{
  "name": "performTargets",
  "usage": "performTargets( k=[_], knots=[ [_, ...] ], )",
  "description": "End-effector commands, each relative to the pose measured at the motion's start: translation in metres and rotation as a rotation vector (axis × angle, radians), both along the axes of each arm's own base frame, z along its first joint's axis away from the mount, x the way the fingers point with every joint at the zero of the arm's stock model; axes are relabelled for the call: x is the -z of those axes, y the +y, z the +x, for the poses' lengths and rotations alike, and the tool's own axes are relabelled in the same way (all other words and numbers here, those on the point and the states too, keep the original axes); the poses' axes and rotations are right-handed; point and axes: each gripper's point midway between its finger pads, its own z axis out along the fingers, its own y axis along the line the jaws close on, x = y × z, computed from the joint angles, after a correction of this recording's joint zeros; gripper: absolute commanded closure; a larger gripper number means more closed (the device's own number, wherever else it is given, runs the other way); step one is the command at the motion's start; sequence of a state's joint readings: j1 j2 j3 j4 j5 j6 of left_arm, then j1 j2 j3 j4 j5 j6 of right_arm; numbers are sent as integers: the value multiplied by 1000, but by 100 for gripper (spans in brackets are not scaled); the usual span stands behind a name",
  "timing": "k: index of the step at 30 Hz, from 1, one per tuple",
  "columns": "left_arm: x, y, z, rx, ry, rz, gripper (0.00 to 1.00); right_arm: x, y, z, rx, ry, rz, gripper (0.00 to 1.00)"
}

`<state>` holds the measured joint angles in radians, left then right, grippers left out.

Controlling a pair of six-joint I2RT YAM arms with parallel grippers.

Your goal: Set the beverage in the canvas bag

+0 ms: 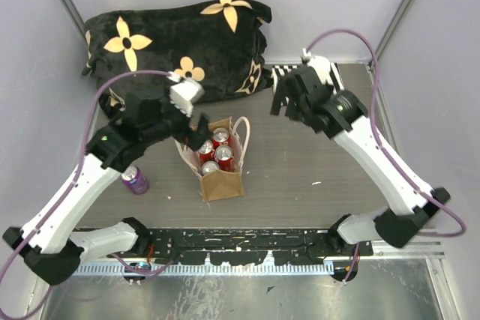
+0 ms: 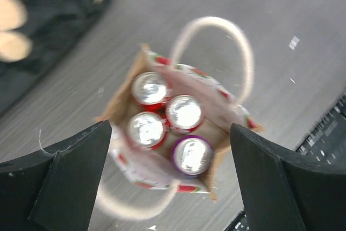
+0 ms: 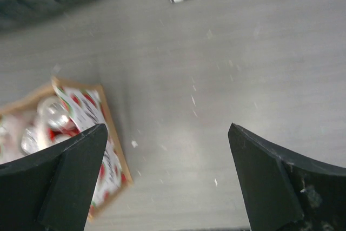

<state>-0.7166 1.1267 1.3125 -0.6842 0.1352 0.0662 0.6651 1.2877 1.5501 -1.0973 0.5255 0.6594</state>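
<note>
Grey wood-grain desk (image 1: 300,185) lies bare to the right of the canvas bag (image 1: 223,183), which stands upright and packed tight with three red cans (image 2: 150,88) and a packed purple can (image 2: 192,155), all on end. Your left fingers (image 2: 70,177) hang spread wide and empty straight over the bag's mouth, and your right fingers (image 3: 275,177), also spread and empty, hover over bare desk to the bag's right. A loose purple can (image 1: 135,179) stands upright left of the bag, close beside your left arm, so I'd judge that arm nearer; mind the cream handles (image 2: 243,52) and the scant room inside.
</note>
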Motion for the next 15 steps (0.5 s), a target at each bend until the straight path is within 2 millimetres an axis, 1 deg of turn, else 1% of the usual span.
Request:
performTargets(
  k=[1,2,3,6,7,9,10,12,14,15],
  knots=[
    [5,62,16,-221,55,18,2,-46,44,64,-141,-123,-33,0],
    [8,75,16,-264,82,34,2,-45,56,75,-173,-110,-42,0],
    [16,89,14,-305,122,63,2,-47,66,84,-198,-109,-38,0],
    [31,124,5,-422,220,111,2,-44,101,105,-294,-86,-7,3],
    [31,135,1,-462,227,104,2,-41,114,110,-336,-79,6,5],
    [33,156,-3,-547,235,87,2,-42,138,120,-402,-87,21,7],
    [35,165,-6,-584,243,84,2,-46,151,125,-433,-104,26,7],
    [42,182,-12,-658,273,85,2,-53,183,131,-518,-126,77,7],
    [48,197,-18,-722,303,83,2,-74,216,131,-591,-193,145,8],
    [51,203,-22,-748,317,86,2,-73,232,129,-629,-201,167,8]
  ],
)
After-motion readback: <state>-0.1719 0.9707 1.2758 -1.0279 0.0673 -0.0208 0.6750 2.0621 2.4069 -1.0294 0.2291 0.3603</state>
